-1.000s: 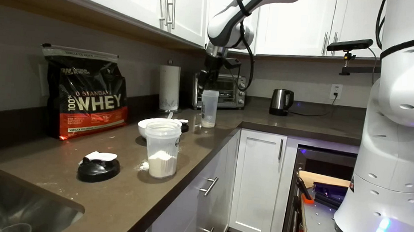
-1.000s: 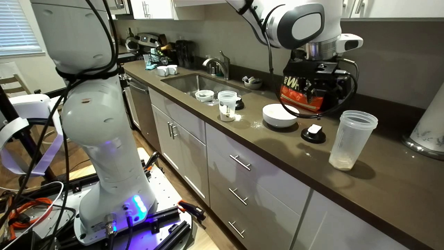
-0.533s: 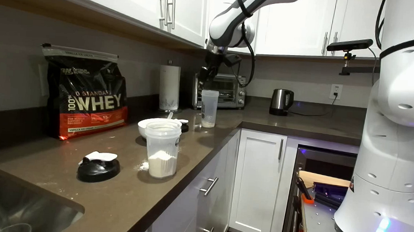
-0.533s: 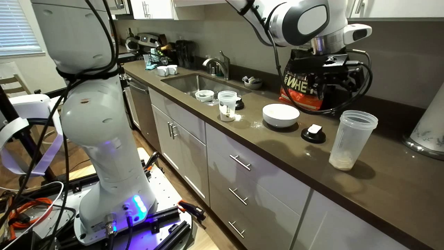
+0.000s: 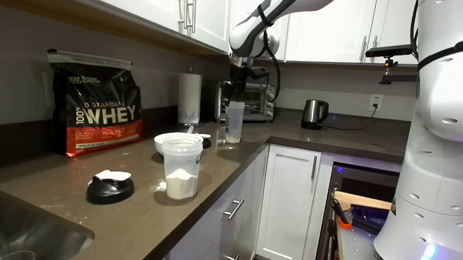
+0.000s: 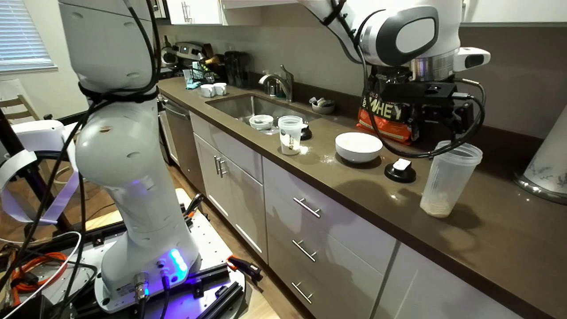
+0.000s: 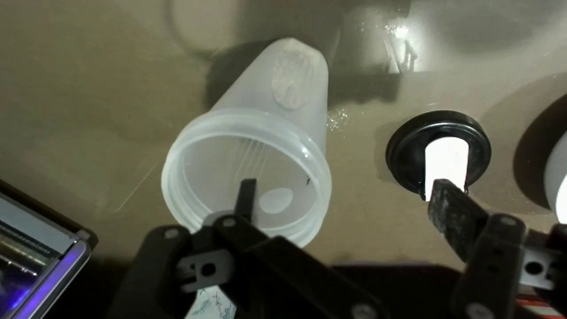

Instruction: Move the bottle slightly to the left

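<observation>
The bottle [image 5: 234,120] is a tall, translucent cylinder with an open top and a little pale powder at its bottom. It stands upright on the counter near the corner and also shows in an exterior view [image 6: 447,188]. In the wrist view the bottle [image 7: 283,95] lies left of centre, mouth towards the camera. My gripper [image 7: 345,185] is open with nothing between its fingers. Its left finger overlaps the bottle's mouth; I cannot tell whether it is inside or above the rim. Its right finger overlaps the black lid. In an exterior view the gripper [image 5: 234,92] hangs at the bottle's top.
A black lid [image 6: 392,173] with a white flap and a white bowl [image 6: 358,148] stand beside the bottle. A paper towel roll [image 5: 189,96] and a toaster oven [image 5: 257,114] are behind. A second bottle [image 5: 181,167] and a whey bag [image 5: 96,104] stand farther along the counter.
In an exterior view my gripper has moved right, closer to the bottle, and has dropped slightly in the last half second. Its cable now overlaps the bottle's top. The bottle has not moved.
</observation>
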